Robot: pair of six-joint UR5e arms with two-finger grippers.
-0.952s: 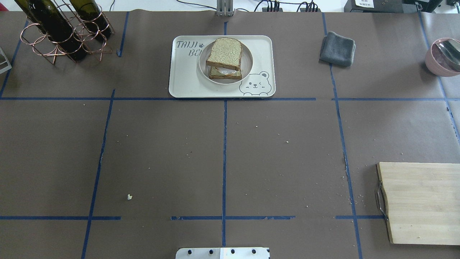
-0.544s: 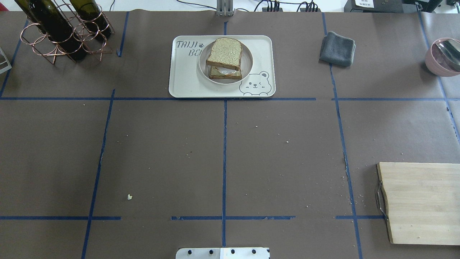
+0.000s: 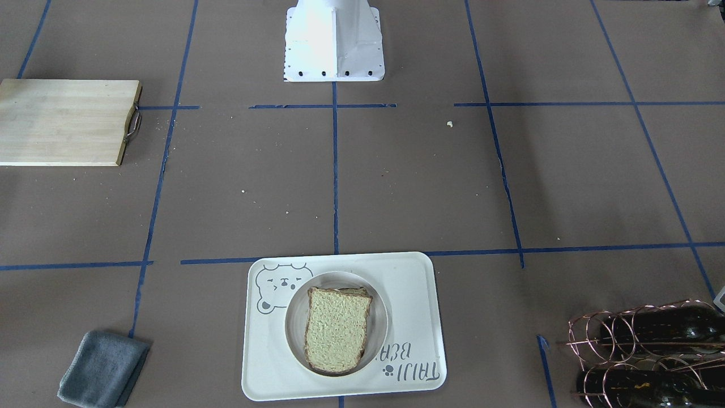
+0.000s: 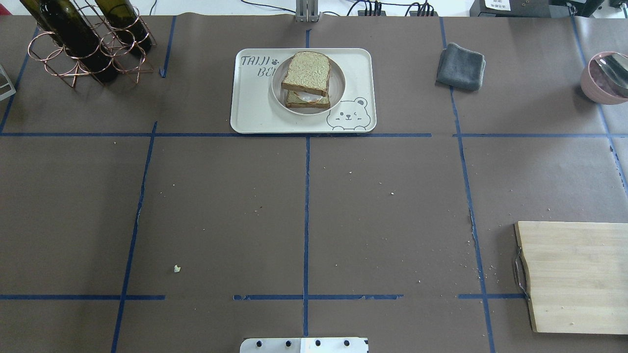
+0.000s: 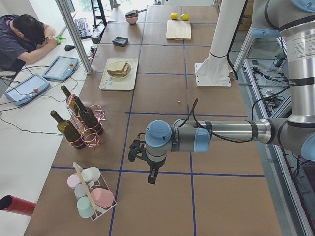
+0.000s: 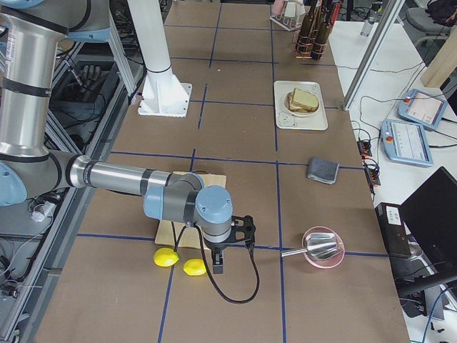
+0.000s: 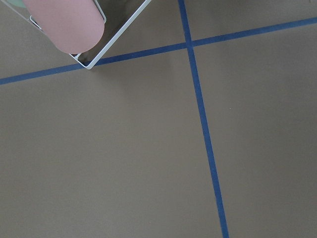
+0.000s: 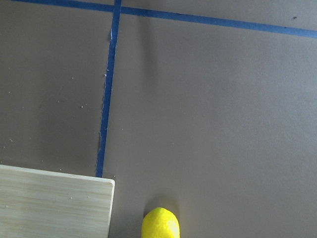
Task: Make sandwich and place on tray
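Left gripper (image 5: 152, 178) points down over bare paper near a cup rack (image 5: 91, 196). The right gripper (image 6: 218, 266) hangs just beside a lemon (image 6: 194, 267). Both show only from the side cameras, so I cannot tell whether their jaws are apart or together.

The sandwich (image 4: 307, 73) sits on a round plate (image 4: 338, 86) in the tray (image 4: 250, 105), with egg white showing between the slices. The tray's lettering reads "TAIJI BE"; the plate hides the rest. Further out, a pink bowl (image 4: 587, 84) holds a metal ladle (image 4: 613, 68), and a bottle rack (image 4: 83, 49) holds dark bottles.
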